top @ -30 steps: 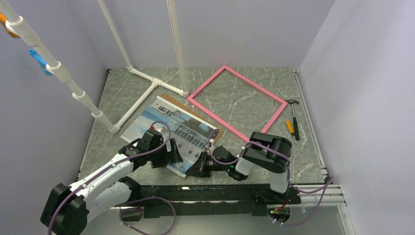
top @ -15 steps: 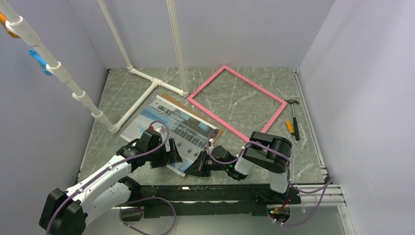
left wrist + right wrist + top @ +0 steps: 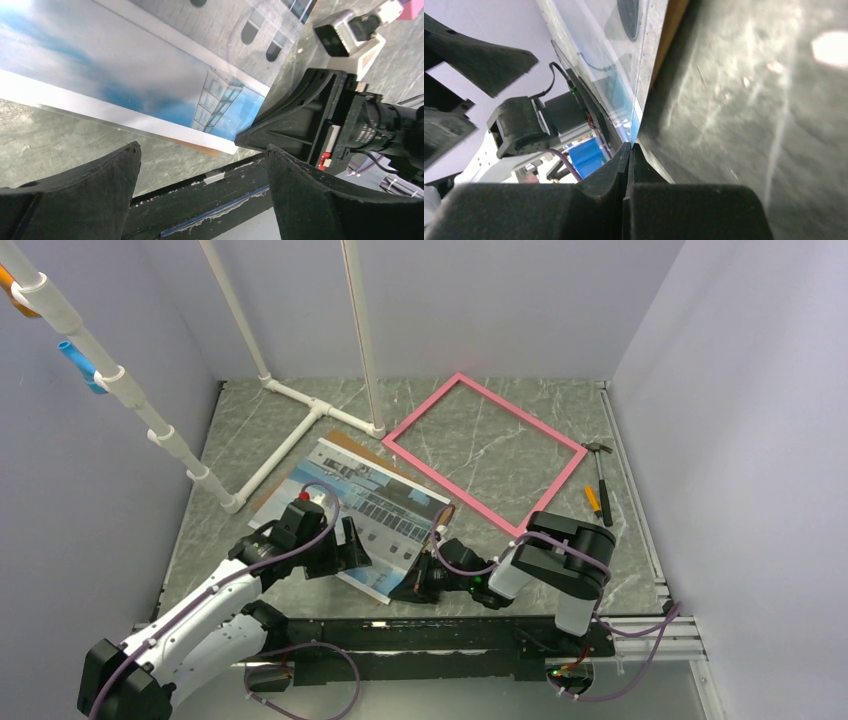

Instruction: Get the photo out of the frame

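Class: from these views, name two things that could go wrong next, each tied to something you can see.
1. The right gripper pinches only the near corner of the large sky-and-building print on brown board; pulling could crease it or peel print from board.
2. The open left gripper hovers close over the print's near edge; lowering may scuff its face.

1 photo point(image 3: 372, 508), 1 pink frame point(image 3: 522, 412), 1 hammer point(image 3: 600, 472), 1 orange-handled tool point(image 3: 592, 500), 1 white pipe stand point(image 3: 288, 437)

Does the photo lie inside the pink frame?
No, the pink frame encloses only bare table, and the photo lies outside it.
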You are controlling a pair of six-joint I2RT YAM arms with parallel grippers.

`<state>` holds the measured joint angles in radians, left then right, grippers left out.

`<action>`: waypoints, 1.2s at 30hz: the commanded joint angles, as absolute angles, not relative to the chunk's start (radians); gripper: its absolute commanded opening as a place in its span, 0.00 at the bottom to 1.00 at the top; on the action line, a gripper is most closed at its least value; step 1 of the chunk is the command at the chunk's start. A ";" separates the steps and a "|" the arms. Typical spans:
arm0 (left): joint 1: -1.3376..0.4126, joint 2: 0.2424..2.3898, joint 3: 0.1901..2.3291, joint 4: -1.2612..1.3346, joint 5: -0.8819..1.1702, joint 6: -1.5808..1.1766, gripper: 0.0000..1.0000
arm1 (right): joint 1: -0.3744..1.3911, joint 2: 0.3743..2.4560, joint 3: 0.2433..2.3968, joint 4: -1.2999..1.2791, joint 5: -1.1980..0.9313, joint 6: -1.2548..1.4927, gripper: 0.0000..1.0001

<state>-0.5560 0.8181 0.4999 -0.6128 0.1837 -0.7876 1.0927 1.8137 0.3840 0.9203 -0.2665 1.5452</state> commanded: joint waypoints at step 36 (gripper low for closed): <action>-0.558 0.782 0.720 -0.723 0.152 -0.784 0.96 | 1.199 1.179 0.491 0.384 -0.252 0.984 0.00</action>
